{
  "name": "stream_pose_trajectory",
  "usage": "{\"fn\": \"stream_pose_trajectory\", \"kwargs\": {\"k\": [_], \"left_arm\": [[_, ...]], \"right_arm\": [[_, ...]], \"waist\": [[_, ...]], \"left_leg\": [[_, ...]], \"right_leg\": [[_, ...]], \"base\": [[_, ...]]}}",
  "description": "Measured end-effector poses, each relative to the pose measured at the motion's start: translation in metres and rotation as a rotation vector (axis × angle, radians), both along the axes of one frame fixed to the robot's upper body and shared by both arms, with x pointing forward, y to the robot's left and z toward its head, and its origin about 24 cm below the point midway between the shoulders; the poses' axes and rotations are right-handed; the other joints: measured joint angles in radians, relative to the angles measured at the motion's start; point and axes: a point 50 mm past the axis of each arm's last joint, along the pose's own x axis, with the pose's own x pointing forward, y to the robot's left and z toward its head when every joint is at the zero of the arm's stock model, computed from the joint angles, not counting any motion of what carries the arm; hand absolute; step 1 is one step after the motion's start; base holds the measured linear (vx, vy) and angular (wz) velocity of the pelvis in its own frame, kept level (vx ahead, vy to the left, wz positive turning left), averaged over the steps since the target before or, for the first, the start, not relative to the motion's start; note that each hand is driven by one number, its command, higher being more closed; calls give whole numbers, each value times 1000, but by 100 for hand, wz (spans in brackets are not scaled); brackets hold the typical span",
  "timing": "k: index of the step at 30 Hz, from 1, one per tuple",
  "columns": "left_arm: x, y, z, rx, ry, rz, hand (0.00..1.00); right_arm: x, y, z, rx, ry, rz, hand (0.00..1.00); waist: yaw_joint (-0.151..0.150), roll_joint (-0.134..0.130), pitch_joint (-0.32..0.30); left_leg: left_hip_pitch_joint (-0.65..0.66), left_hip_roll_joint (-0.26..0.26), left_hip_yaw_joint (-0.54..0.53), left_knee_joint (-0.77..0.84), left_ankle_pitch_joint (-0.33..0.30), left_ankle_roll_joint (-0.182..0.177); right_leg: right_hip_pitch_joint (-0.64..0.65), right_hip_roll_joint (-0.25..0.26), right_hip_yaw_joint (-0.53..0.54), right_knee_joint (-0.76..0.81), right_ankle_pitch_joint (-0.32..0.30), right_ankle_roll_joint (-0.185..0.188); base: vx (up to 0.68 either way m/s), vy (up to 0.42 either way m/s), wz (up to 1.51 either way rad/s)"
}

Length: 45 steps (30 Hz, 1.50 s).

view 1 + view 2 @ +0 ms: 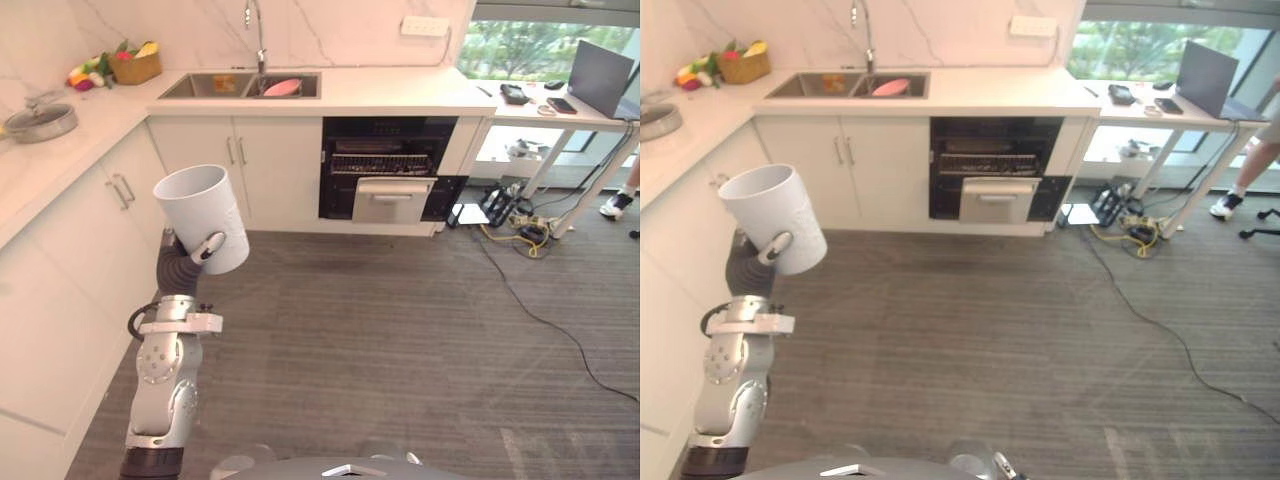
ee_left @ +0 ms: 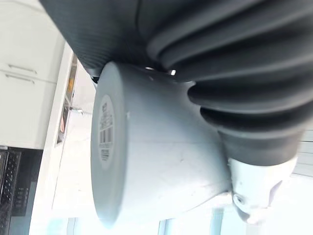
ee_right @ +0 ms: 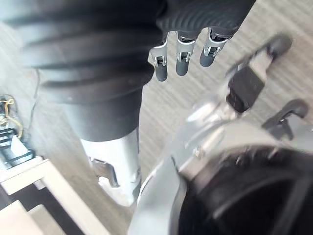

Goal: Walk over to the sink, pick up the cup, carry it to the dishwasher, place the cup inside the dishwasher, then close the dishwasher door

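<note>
left eye view: plain white cup [image 1: 203, 215], mouth up, tilted, wider at the rim, clamped in the left hand [image 1: 208, 249], thumb across its wall, raised beside the cabinets [image 1: 60, 300], well apart from the open dishwasher [image 1: 385, 170]. left wrist view: cup's flat base bears a label. right wrist view: right hand [image 3: 178, 56] fingers relaxed, holding nothing.

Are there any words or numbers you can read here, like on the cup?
The sticker under the white cup, which the left hand holds: a barcode and small print, too blurred to read.
The dishwasher front: no text that can be read.
There is nothing readable anywhere else.
</note>
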Motion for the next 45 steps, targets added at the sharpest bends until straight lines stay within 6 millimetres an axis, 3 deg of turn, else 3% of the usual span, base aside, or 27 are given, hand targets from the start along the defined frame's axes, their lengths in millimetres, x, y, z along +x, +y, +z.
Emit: {"fn": "stream_pose_trajectory", "kwargs": {"k": [3, 6, 7, 8, 9, 11, 12, 13, 15, 17, 19, 20, 21, 23, 24, 25, 26, 28, 30, 34, 36, 37, 39, 41, 42, 43, 45], "left_arm": [[0, -16, 0, 36, -16, -67, 100], [-3, -18, -6, 35, 5, -72, 100], [-3, -23, -7, 28, 4, -88, 100], [-4, -28, -9, 24, 12, -107, 100], [-4, -39, -15, 21, 35, -152, 100], [-7, -55, -23, 6, 70, -211, 100], [-8, -61, -23, -3, 70, -226, 100], [-7, -63, -22, -26, 65, -221, 100], [-7, -61, -23, -32, 73, -208, 100], [-7, -55, -27, 0, 84, -210, 100], [-7, -52, -27, 16, 79, -214, 100], [-6, -51, -27, 14, 73, -209, 100], [-6, -50, -26, 13, 72, -205, 100], [-5, -45, -26, 18, 72, -185, 100], [-5, -45, -27, 19, 75, -184, 100], [-5, -40, -28, 35, 76, -173, 100], [-4, -33, -27, 55, 68, -153, 100], [-1, -23, -23, 84, 46, -126, 100], [1, -22, -18, 85, 27, -122, 100], [-2, -19, -3, 110, -41, -120, 100], [-4, -19, 5, 108, -84, -107, 100], [-8, -15, 16, 109, -150, -78, 100], [-12, -11, 24, 105, -209, -56, 100], [-17, -6, 27, 114, -240, -17, 100], [-20, -2, 24, 119, -226, 12, 100], [-23, -1, 17, 112, -189, 40, 100], [-23, -2, 16, 99, -185, 59, 100]], "right_arm": [[-8, 5, -1, 11, 5, 4, 0], [-15, 8, -2, 31, 27, 6, 0], [-15, 6, -2, 33, 26, -3, 0], [-16, 2, -1, 25, 26, -12, 0], [-20, -5, 0, 19, 41, -37, 0], [-14, -6, 0, 14, 52, -44, 0], [-13, -9, 0, 5, 54, -41, 0], [-11, -14, 2, -9, 46, -33, 0], [-8, -16, 4, -23, 31, -26, 0], [1, -16, 4, -25, 0, -28, 0], [25, -21, 9, -53, -68, -19, 0], [44, -19, 12, -64, -126, 2, 0], [53, -20, 15, -76, -154, 11, 0], [81, -25, 28, -133, -269, 9, 0], [83, -28, 32, -157, -289, -2, 0], [91, -28, 38, -187, -333, -26, 0], [104, -26, 47, -212, -394, -23, 0], [122, -30, 70, -271, -505, -65, 0], [133, -43, 97, -360, -623, -137, 0], [155, -42, 146, -447, -842, -211, 0], [161, -32, 157, -446, -904, -181, 0], [166, -22, 172, -427, -988, -154, 0], [169, -16, 189, -417, -1084, -134, 0], [174, -13, 213, -410, -1214, -94, 0], [176, -12, 219, -400, -1253, -70, 0], [178, -10, 223, -385, -1283, -33, 0], [184, -4, 232, -367, -1336, 40, 0]], "waist": [[-26, -10, 4], [-21, -28, -4], [-21, -10, -15], [-24, 10, -24], [-32, 44, -40], [-34, 48, -38], [-26, 60, -30], [-18, 73, -21], [1, 73, 1], [18, 67, 3], [40, 61, 2], [48, 55, 2], [49, 55, 2], [50, 62, 2], [50, 72, -1], [53, 65, -2], [52, 10, -1], [26, -45, -5], [21, -58, -5], [27, -68, 9], [24, -49, 13], [20, -33, 13], [5, -32, 5], [-5, -42, -2], [-13, -55, -7], [-21, -29, -15], [-11, 8, -19]], "left_leg": [[73, -2, -43, -64, -27, 0], [166, -5, -88, -45, -141, -15], [193, 21, -106, -14, -196, -31], [200, 47, -119, -4, -220, -43], [200, 81, -124, 46, -235, -60], [111, 103, -68, 310, -190, -134], [9, 143, -44, 572, -93, -235], [-106, 214, -21, 846, -37, -250], [-215, 295, 11, 1039, -62, -207], [-284, 324, 52, 939, -100, -169], [-330, 302, 95, 603, -117, -163], [-346, 268, 61, 367, -89, -174], [-350, 254, 27, 252, -58, -182], [-358, 249, -83, 3, 34, -198], [-354, 259, -87, -9, 43, -192], [-339, 250, -69, 37, 170, -219], [-341, 218, -38, 110, 203, -222], [-399, 165, -25, 263, 98, -188], [-418, 128, -3, 350, 28, -152], [-228, 69, 94, 285, -35, -83], [-127, 81, 118, 208, -41, -73], [-65, 91, 134, 132, -41, -71], [-30, 101, 153, 78, -41, -71], [4, 100, 182, 22, -39, -87], [28, 97, 181, 9, -42, -109], [51, 116, 169, 3, -51, -138], [45, 144, 176, 4, -50, -158]], "right_leg": [[-62, 51, -14, -584, 206, 36], [-57, 43, 6, -614, 267, -11], [-43, 63, 14, -584, 355, -44], [-44, 79, 7, -553, 373, -49], [-48, 98, -19, -493, 365, -69], [-18, 93, -42, -434, 280, -68], [42, 104, -51, -438, 237, -72], [117, 131, -59, -456, 186, -85], [246, 150, -63, -492, 133, -90], [354, 140, -50, -553, 130, -75], [415, 103, 5, -608, 129, -57], [418, 76, 48, -616, 120, -38], [415, 68, 70, -616, 116, -30], [421, 52, 150, -608, 59, 36], [430, 55, 163, -597, 38, 48], [446, 37, 203, -562, -10, 69], [449, -14, 238, -528, -59, 83], [447, -77, 236, -482, -77, 90], [424, -120, 232, -391, -70, 94], [226, -235, 183, 100, 41, 72], [176, -204, 118, 156, 3, 52], [116, -149, 54, 126, -24, 44], [57, -108, -23, 10, -28, 36], [7, -85, -101, -260, 45, -1], [17, -70, -117, -329, 162, -36], [44, -38, -131, -363, 213, -57], [32, -4, -133, -367, 216, -75]], "base": [[454, -27, 50], [611, -98, 35], [712, -130, 50], [736, -143, 68], [731, -174, 67], [691, -205, 49], [758, -224, 32], [620, -176, 23], [576, -130, -6], [568, -108, -34], [490, 57, -78], [555, 182, -89], [433, 245, -95], [461, 331, -92], [423, 366, -89], [413, 386, -85], [408, 372, -74], [355, 294, -11], [378, 318, 3], [326, 247, -45], [220, 122, -68], [168, 75, -58], [151, 35, -37], [276, -29, -21], [431, -79, -19], [398, -61, -32], [354, -52, -36]]}}
